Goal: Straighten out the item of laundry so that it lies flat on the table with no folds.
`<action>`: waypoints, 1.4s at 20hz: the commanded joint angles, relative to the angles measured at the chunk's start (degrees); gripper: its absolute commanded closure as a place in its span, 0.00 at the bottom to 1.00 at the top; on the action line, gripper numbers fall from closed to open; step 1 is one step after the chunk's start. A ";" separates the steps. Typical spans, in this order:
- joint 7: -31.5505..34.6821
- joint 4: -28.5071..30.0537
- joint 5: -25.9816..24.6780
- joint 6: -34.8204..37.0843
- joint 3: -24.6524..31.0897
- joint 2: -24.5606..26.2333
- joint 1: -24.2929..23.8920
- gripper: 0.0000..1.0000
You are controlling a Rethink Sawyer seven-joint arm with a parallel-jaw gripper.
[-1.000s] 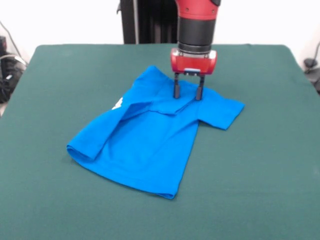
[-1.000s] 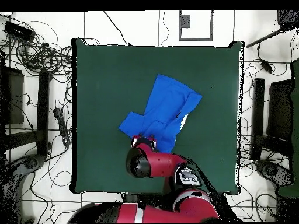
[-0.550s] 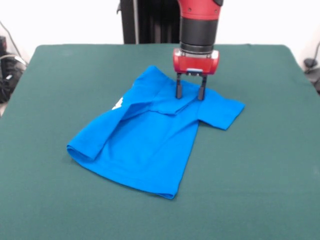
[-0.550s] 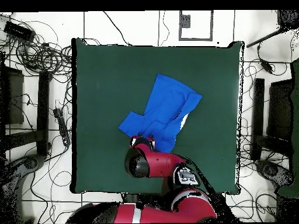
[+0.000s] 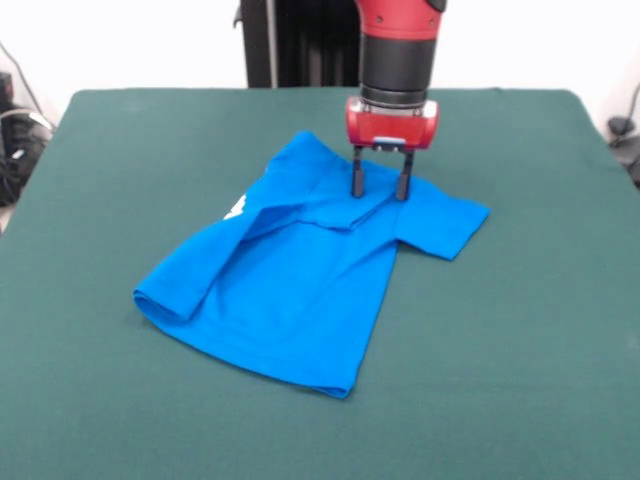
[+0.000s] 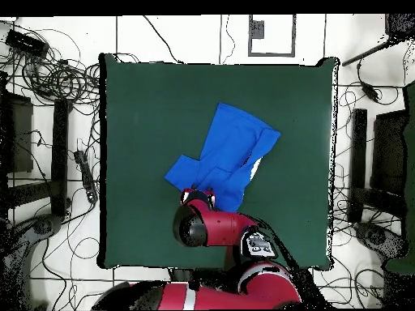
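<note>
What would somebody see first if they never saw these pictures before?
First, the bright blue short-sleeved T-shirt lying rumpled and folded over itself near the middle of the big dark green felt-covered table. Next, the red and black robot arm coming straight down over the shirt's far end, its gripper open with two dark fingers poking down onto the cloth. A bit of white print peeks out at one fold.

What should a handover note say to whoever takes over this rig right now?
Gripper: open, fingers pointing down at the T-shirt's collar end, holding nothing.
T-shirt: mid-table, plain side up, still creased. One side is folded over the body, with a bit of white print showing at that fold; the other sleeve lies spread out.
Done: nothing visibly flattened.
Left: unfold the doubled-over side and smooth the shirt flat.
</note>
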 commanded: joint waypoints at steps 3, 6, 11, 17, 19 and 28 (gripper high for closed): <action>10.17 -2.87 3.14 0.56 5.14 3.33 1.23 0.00; 10.36 -2.85 2.89 -0.08 5.56 3.50 0.54 0.00; 10.61 -2.24 3.70 1.29 5.28 2.64 1.32 0.00; 11.08 -1.24 3.91 1.27 5.19 1.90 1.80 0.00; 11.01 -1.11 3.75 1.32 5.26 1.91 1.66 0.00; 11.39 -0.76 3.84 1.57 6.31 2.15 1.05 1.00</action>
